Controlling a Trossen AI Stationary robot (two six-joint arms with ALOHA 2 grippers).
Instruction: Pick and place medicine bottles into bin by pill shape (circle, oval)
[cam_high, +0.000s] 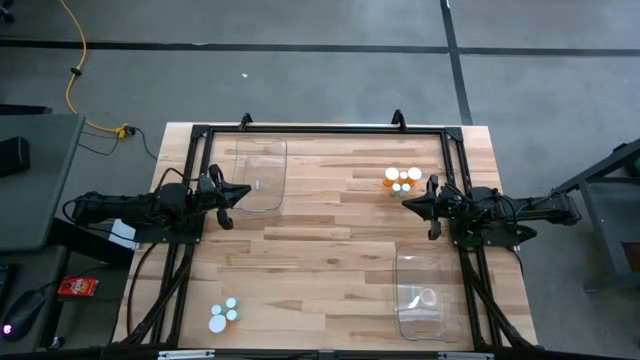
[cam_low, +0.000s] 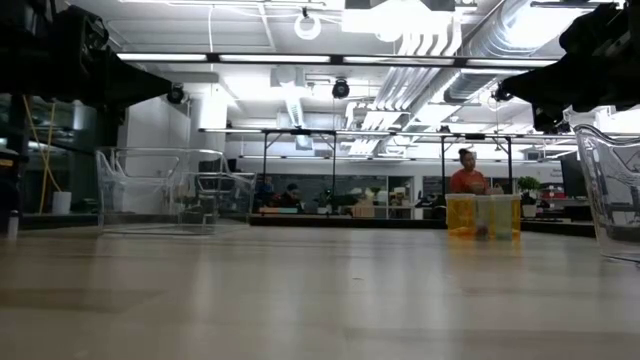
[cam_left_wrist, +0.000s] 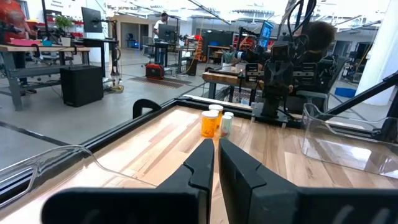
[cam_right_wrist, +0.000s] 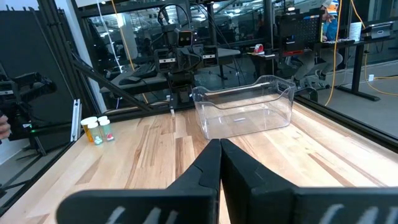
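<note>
Waiting at either side of the bench (cam_high: 330, 250), the left hand (cam_high: 243, 192) and the right hand (cam_high: 408, 204) both hover with fingers pressed together, holding nothing. One cluster of medicine bottles (cam_high: 402, 179) stands near the right hand, amber and pale ones touching or just beside each other; a second cluster (cam_high: 223, 315) sits at the bench's near-left corner, well apart from either arm. One clear bin (cam_high: 260, 175) lies close to the left hand, another clear bin (cam_high: 425, 290) on the right side. The bottles look light, rigid and smooth-walled, likely to tip or skid if nudged. A grip across the body just under the white cap seems safest, after the fingers spread and single one out from its neighbours.
</note>
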